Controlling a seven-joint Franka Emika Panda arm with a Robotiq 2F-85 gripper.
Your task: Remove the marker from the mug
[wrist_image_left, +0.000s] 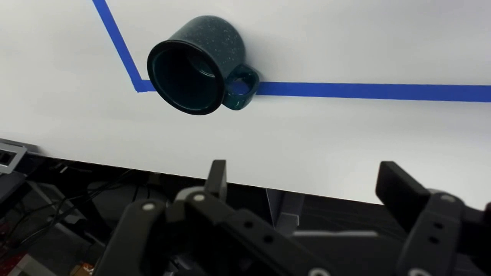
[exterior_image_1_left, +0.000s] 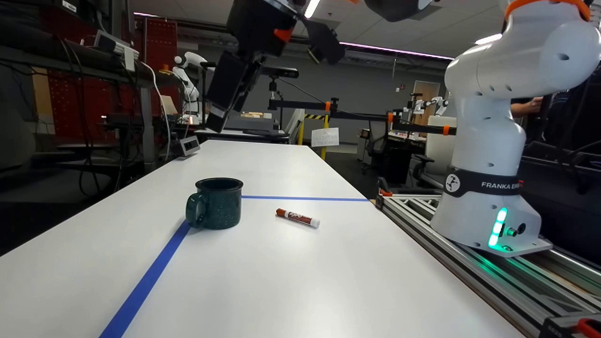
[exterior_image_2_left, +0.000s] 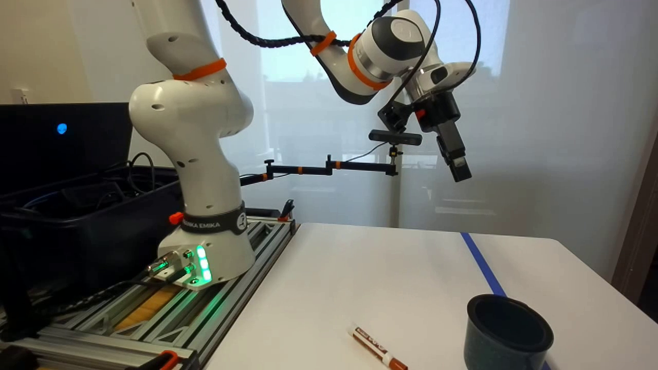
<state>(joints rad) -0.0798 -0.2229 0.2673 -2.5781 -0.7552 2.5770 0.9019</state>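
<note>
With the marker (exterior_image_1_left: 297,218) lying on the tabletop (exterior_image_1_left: 291,281) near the upright mug (exterior_image_1_left: 219,206), removal appears complete, which would explain why the tool (wrist_image_left: 301,174), spread wide and empty, hangs clear of both.

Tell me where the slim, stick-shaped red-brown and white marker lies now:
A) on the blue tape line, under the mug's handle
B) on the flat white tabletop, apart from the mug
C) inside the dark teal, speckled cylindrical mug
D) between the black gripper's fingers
B: in both exterior views the marker lies on the white tabletop, beside the mug and not touching it.
</note>
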